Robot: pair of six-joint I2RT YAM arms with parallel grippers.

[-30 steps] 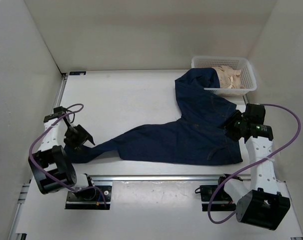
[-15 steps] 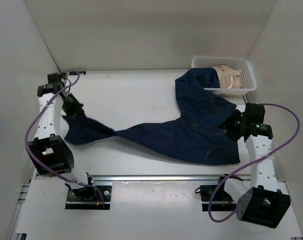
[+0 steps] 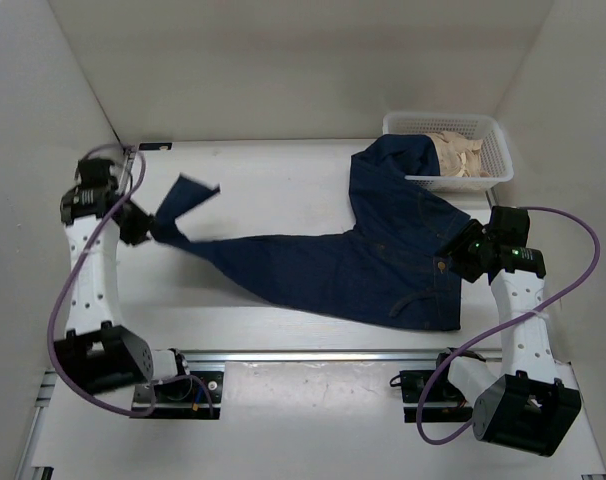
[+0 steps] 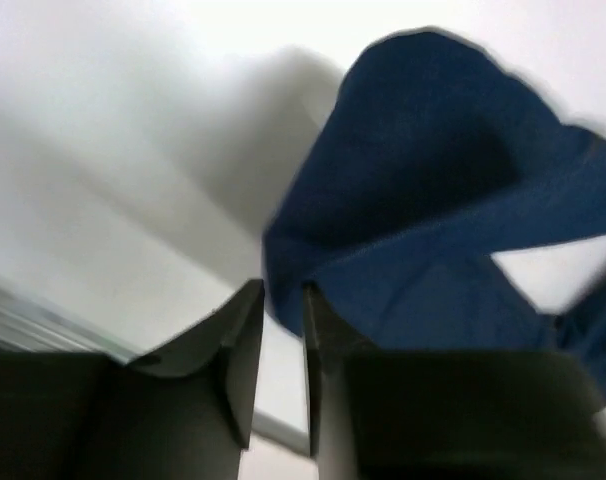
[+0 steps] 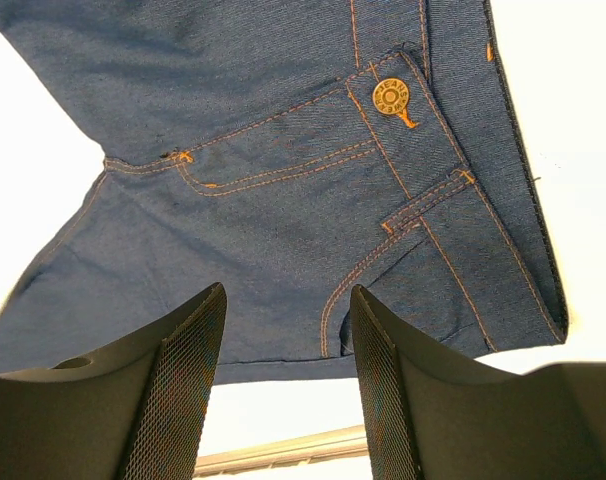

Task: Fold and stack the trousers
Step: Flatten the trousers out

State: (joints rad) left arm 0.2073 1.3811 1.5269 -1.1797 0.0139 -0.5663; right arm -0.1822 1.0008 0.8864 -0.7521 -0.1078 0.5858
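The dark navy trousers [image 3: 383, 265] lie across the table, waistband at the right. One leg runs back to the basket, the other stretches left. My left gripper [image 3: 149, 230] is shut on that left leg near its end and holds it above the table at the far left; the leg's end [image 3: 190, 193] flaps up beyond it. In the left wrist view the blue cloth [image 4: 433, 220] hangs from the tips of the nearly closed left gripper [image 4: 283, 300]. My right gripper [image 3: 455, 260] is open and empty, just above the trousers' pocket and button area [image 5: 383, 150], its fingers spread [image 5: 288, 295].
A white basket [image 3: 488, 165] with beige cloth [image 3: 455, 150] stands at the back right; the trousers' far leg rests against its front rim. White walls close in on the left, back and right. A metal rail [image 3: 313, 353] runs along the near edge.
My left gripper has swung from the near left up and back with the leg end, lifting it off the table. The trousers slid left. The right gripper has hardly moved.
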